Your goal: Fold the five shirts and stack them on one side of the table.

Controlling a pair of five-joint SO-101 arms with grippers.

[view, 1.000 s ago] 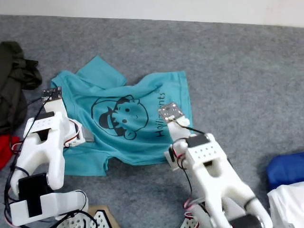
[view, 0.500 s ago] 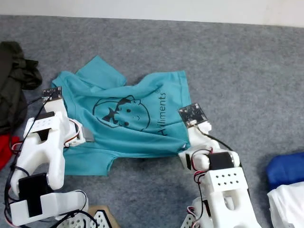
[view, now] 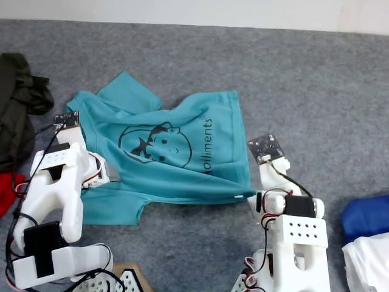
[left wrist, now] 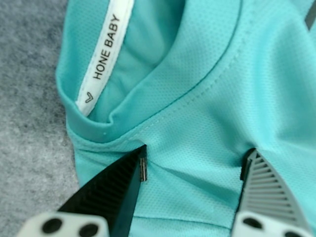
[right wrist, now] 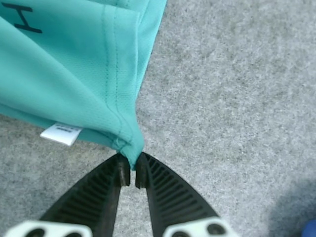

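Observation:
A teal shirt [view: 164,152] with a dark cartoon print lies spread on the grey table, one sleeve toward the back left. My left gripper [left wrist: 195,170] stands open over the collar area, its dark fingers [left wrist: 116,190] pressing on the teal shirt [left wrist: 197,123] just beside the white neck label [left wrist: 103,54]. In the high view the left arm [view: 58,182] rests on the shirt's left edge. My right gripper [right wrist: 131,173] is shut on the hem corner of the teal shirt [right wrist: 74,84], next to a small white tag [right wrist: 61,133]. That corner [view: 243,194] sits at the shirt's near right.
A dark garment [view: 18,103] and a red cloth [view: 6,188] lie at the left edge. A blue cloth [view: 364,216] and a white cloth [view: 368,261] lie at the near right. Bare grey table [view: 304,91] stretches behind and right of the shirt.
My right gripper has pulled the hem corner to the right, stretching the shirt's lower edge out flatter. The left arm has not moved.

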